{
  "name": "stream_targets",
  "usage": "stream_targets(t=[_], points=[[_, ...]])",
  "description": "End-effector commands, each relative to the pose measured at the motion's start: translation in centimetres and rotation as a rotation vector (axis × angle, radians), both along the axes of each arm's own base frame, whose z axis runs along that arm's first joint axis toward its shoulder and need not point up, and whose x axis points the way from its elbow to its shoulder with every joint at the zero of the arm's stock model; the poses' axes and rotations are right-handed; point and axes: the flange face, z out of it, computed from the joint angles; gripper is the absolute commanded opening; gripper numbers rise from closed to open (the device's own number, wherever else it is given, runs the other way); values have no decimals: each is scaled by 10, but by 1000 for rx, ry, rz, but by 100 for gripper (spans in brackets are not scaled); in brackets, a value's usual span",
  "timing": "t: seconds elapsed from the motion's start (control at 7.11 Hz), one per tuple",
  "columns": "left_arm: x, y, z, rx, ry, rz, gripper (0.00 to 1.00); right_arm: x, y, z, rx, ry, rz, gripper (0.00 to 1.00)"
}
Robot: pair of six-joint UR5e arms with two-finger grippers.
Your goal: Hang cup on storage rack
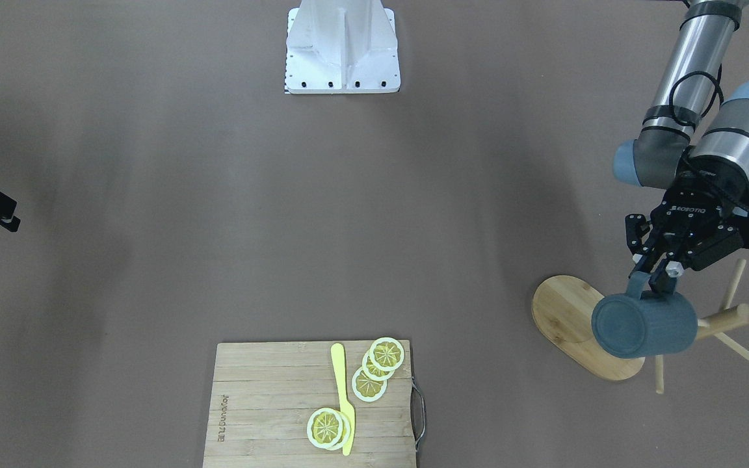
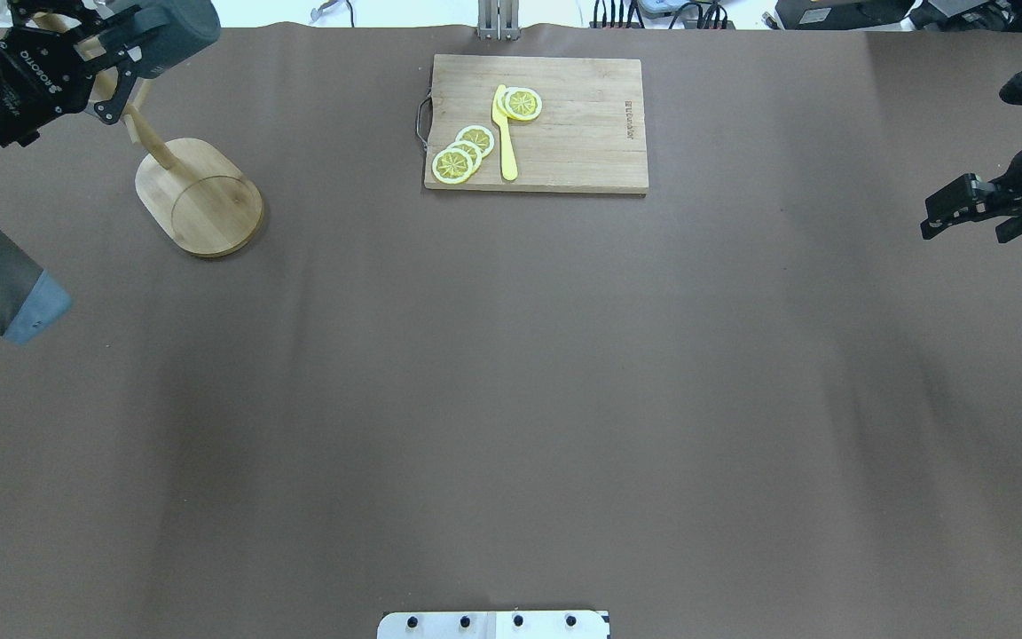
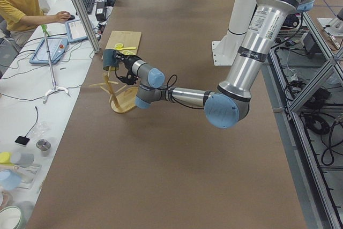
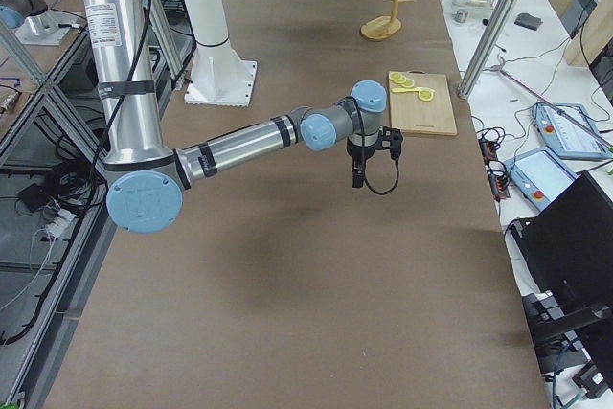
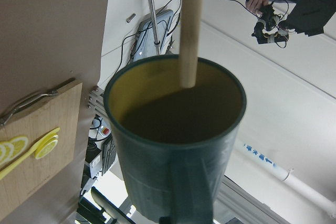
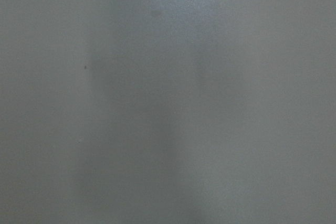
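The dark teal cup lies on its side in the air, its bottom toward the front camera. My left gripper is shut on its handle from the side. The cup hangs over the oval base of the bamboo storage rack, beside the top of the post. In the left wrist view a thin peg crosses in front of the cup's yellowish mouth; I cannot tell whether it touches. My right gripper is far off at the table's other side, open and empty, pointing down.
A bamboo cutting board with lemon slices and a yellow knife lies at the table's far-middle edge. Other rack pegs stick out around the cup. The robot's white base stands at the near middle.
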Motion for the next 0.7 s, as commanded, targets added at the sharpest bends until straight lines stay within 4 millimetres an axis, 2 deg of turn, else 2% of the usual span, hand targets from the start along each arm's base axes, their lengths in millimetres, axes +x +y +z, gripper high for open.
stream_targets(t=[0.0,0.56], points=[[-2,2,17,-2,10,5,0,0,0,1,-1,1,-1,100],[-18,1,32,-12,-24,26,0,-1,0,1,-2,1,-1,100]])
